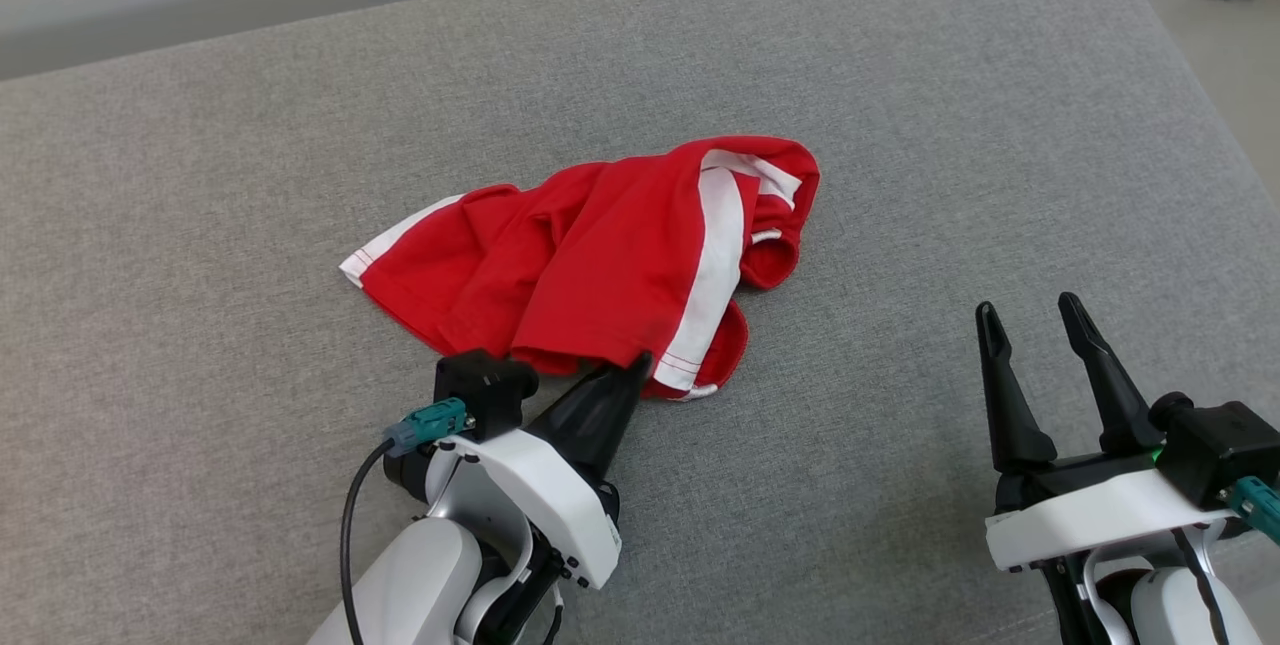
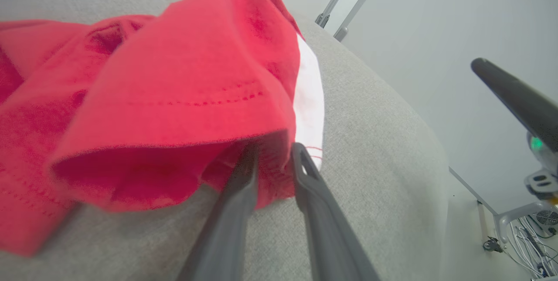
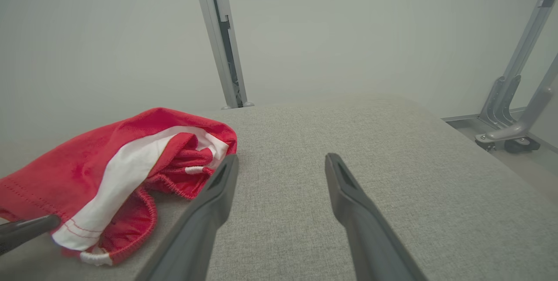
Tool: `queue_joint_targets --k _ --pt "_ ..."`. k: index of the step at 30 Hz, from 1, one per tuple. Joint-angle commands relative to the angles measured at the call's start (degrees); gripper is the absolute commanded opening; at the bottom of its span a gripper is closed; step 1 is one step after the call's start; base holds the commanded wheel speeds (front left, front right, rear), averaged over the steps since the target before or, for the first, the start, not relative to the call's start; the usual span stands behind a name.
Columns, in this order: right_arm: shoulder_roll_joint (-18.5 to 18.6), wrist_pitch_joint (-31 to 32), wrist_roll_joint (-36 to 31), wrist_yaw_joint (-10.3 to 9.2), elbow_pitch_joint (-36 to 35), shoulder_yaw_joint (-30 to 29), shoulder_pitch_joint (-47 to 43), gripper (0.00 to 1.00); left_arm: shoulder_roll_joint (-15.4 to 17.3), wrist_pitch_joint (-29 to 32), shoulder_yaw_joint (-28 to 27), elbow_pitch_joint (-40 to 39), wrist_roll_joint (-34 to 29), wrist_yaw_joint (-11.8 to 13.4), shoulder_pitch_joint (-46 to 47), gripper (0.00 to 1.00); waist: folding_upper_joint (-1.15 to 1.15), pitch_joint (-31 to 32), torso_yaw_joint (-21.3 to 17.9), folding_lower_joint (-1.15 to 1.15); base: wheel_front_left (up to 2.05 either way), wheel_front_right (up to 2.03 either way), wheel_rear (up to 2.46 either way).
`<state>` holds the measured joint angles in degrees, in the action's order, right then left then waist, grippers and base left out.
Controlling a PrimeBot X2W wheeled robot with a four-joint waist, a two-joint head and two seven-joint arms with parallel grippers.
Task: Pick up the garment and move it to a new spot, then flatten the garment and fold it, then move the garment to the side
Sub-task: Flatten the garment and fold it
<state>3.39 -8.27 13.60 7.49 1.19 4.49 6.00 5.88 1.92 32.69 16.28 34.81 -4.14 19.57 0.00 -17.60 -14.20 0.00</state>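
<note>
I note the garment point(image 1: 590, 265) lying near the middle of the padded surface point(image 1: 950, 105). The left gripper point(image 1: 630, 370) is at the garment's near edge, with the hem between its fingers. The right gripper point(image 1: 1035, 320) is well apart to the right, over bare surface. A frame post point(image 3: 220, 37) stands behind the far edge.

Soft, even, bright light, faint shadows under the garment point(image 1: 600, 255); in the left wrist view it is blurred up close
</note>
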Motion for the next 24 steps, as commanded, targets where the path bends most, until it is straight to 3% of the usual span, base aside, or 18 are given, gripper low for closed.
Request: queue_joint_targets --k 1,8,12,24 --pt "-0.06 -0.63 0.05 0.01 0.40 -0.12 0.77 1.00 0.30 -1.21 -0.38 -0.37 0.18 -0.61 1.22 0.00 0.00 0.10 0.25 0.00 0.00 0.00 0.00" --pt "-0.15 -0.81 0.51 0.01 0.88 -0.36 1.27 1.00 0.99 -4.12 -1.08 -2.14 -0.27 -0.83 1.40 0.00 0.00 0.63 1.53 0.00 0.00 0.00 0.00" --pt "-0.17 -0.66 0.41 0.01 1.05 -1.16 0.90 1.00 2.37 -4.57 -2.31 -5.05 0.08 0.27 0.38 0.00 0.00 1.51 2.63 0.00 0.00 0.00 0.00" --pt "0.77 0.59 0.21 0.01 0.43 -3.05 -0.26 1.00 13.10 1.55 -10.21 -26.42 2.59 6.92 -8.39 0.00 0.00 3.98 8.40 0.00 0.00 0.00 0.00"
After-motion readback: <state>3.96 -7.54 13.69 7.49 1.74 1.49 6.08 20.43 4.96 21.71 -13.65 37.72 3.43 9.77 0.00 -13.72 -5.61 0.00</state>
